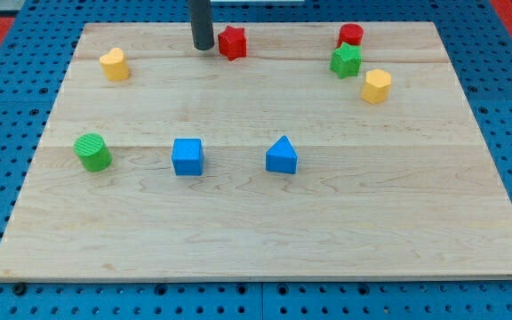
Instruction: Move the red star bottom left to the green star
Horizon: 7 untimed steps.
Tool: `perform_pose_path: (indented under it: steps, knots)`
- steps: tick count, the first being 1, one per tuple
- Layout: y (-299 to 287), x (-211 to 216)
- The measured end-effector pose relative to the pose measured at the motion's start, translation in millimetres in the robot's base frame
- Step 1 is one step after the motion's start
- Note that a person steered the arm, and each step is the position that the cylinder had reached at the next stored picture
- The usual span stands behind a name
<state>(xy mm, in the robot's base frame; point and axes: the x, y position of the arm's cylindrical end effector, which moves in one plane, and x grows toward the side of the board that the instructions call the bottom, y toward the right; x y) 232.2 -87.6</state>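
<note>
Top centre of frame: tip point(203, 47) just left of red star point(232, 42), lined up to push; no fingers on this rod, nothing held. Next, probably shoving rightward and slightly down toward green star point(346, 60), upper right. Counted on worktop point(265, 222): two red, two green, two yellow, two blue blocks.

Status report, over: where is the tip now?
My tip beside red star, its left. Green star far right. Path between clear.
</note>
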Motion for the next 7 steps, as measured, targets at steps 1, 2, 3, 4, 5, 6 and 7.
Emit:
perform_pose_path:
  steps: [1, 2, 3, 4, 5, 6, 7]
  knots:
    - [6, -11]
    - [48, -8]
    - [69, 30]
    - [89, 54]
    - [91, 43]
    - [92, 34]
    - [95, 34]
